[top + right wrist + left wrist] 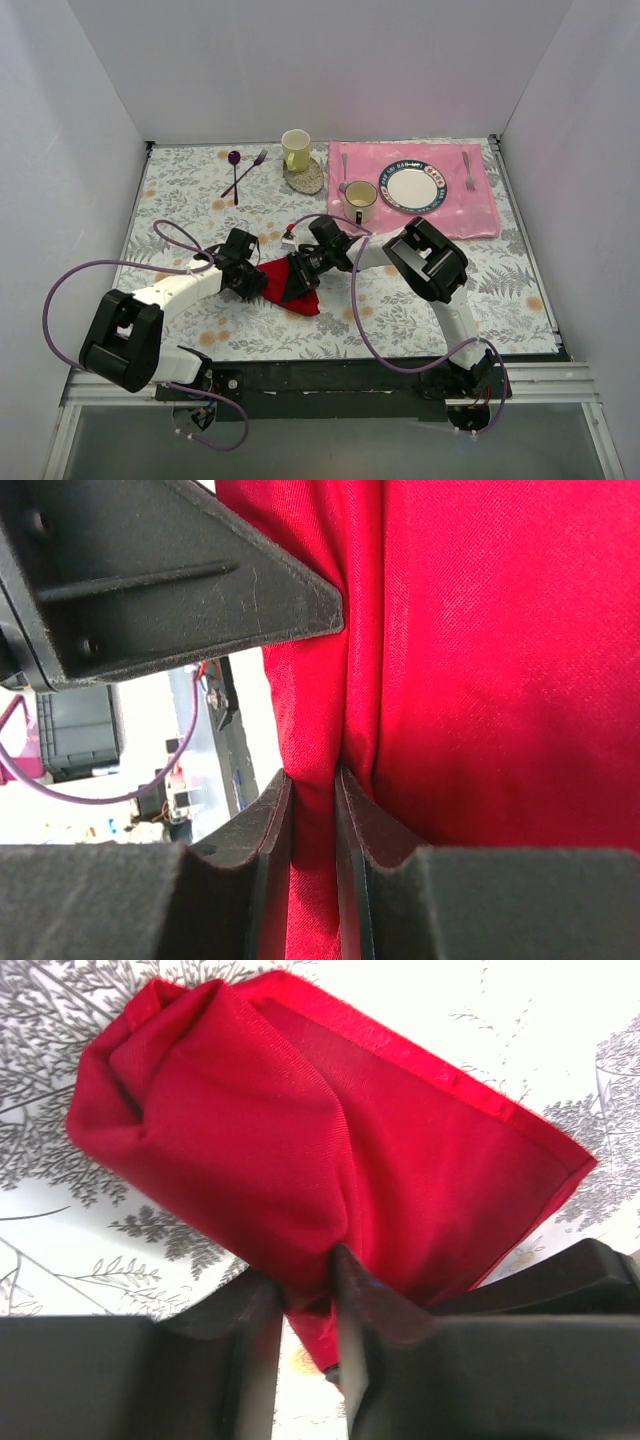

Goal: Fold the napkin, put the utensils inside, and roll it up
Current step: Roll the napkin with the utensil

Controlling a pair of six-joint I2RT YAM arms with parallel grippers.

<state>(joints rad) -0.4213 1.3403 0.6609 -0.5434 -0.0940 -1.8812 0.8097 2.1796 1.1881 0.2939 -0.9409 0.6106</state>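
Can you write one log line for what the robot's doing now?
left hand: shut on napkin | right hand: shut on napkin | napkin: bunched, between both hands

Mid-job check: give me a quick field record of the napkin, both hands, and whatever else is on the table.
napkin: red napkin, folded and bunched, between the two hands
left hand: left hand shut on a fold of cloth
right hand: right hand shut on a fold of cloth
utensil inside: none shows; cannot tell
far left: purple spoon and fork, crossed
far centre: yellow mug
far right: pink placemat with plate
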